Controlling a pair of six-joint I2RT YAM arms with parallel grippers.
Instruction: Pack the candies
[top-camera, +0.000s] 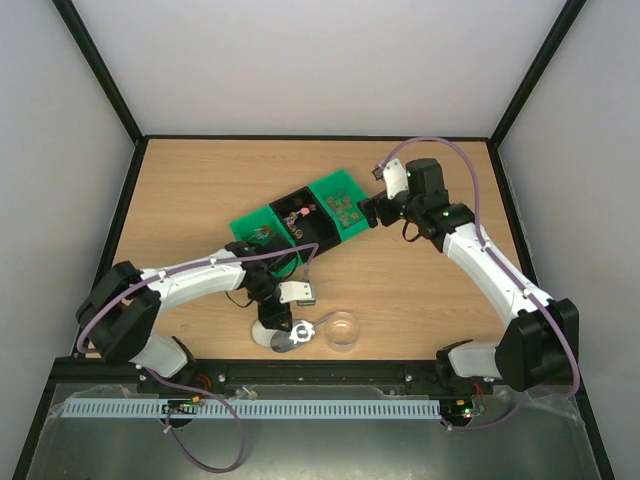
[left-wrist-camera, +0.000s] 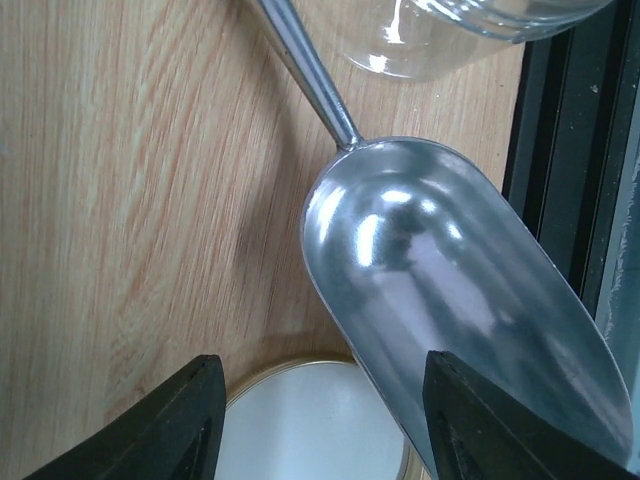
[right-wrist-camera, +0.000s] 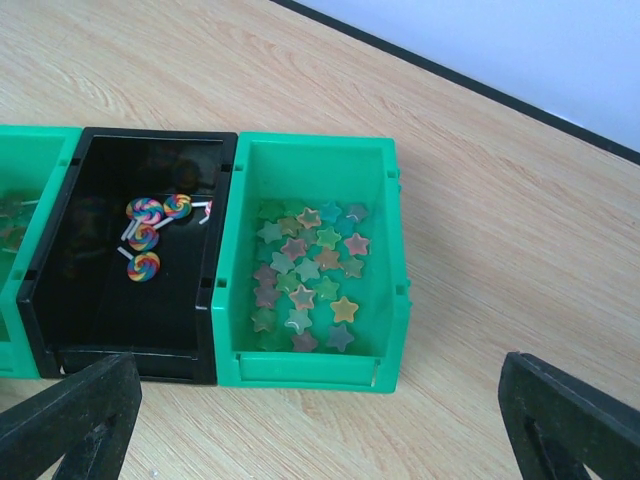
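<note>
Star-shaped candies in mixed colours lie in the right green bin; they also show in the top view. My right gripper is open and empty, hovering just in front of that bin, and shows in the top view. My left gripper is open and empty, its jaws straddling the metal scoop's bowl and a white round lid on the table. The scoop lies near the front edge, beside the small clear jar. The left gripper is over the scoop's bowl end.
A black bin holds a few swirl lollipops. A second green bin stands to its left, its contents unclear. The jar's rim lies past the scoop handle. The black table-edge rail runs close by the scoop.
</note>
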